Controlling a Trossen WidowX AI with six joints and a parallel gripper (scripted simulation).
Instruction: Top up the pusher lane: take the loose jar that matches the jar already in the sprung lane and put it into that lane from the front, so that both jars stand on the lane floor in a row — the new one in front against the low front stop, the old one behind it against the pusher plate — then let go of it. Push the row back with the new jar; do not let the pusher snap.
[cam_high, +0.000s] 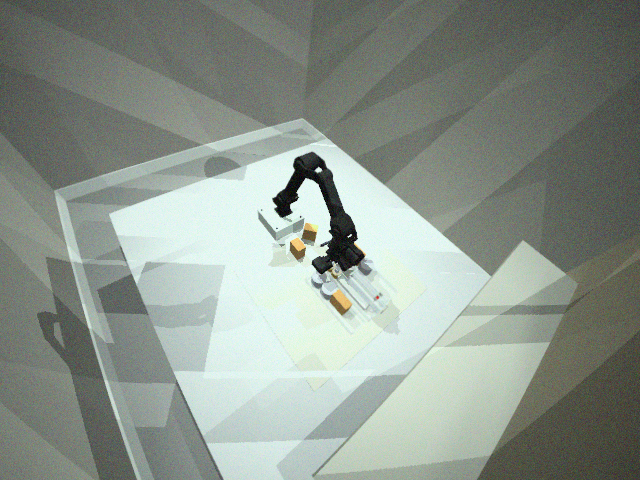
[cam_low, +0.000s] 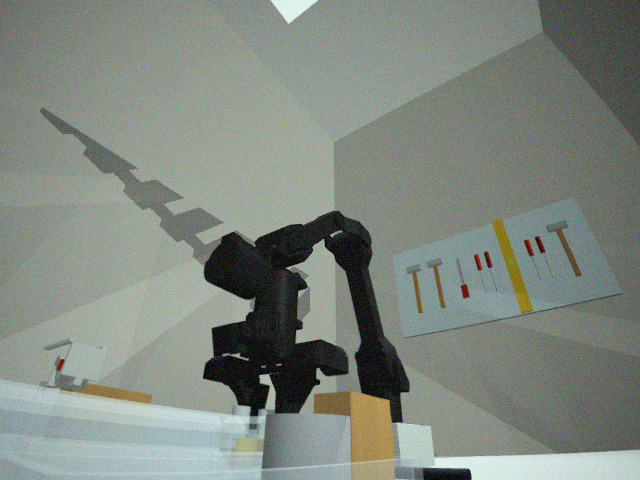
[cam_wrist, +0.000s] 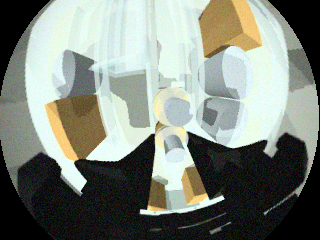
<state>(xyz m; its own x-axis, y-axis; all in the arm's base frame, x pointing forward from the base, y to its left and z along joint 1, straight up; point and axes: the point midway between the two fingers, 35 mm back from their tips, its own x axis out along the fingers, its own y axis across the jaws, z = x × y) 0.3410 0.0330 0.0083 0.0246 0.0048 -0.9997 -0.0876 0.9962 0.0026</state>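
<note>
My gripper is shut on a small jar with a yellow rim and a grey top, low at the front of the clear-walled lane. A matching jar stands directly ahead of it in the lane, its outline touching or nearly touching the held one. In the top view a yellowish jar shows just under the gripper, and in the exterior view a yellow jar part shows behind clear walls; which jar these are I cannot tell. The pusher plate and the held jar's base are not clearly visible.
Two grey jars stand close on the right in the wrist view, with an orange block beyond. On the left are another grey jar and an orange block. Two orange blocks stand near the arm's base.
</note>
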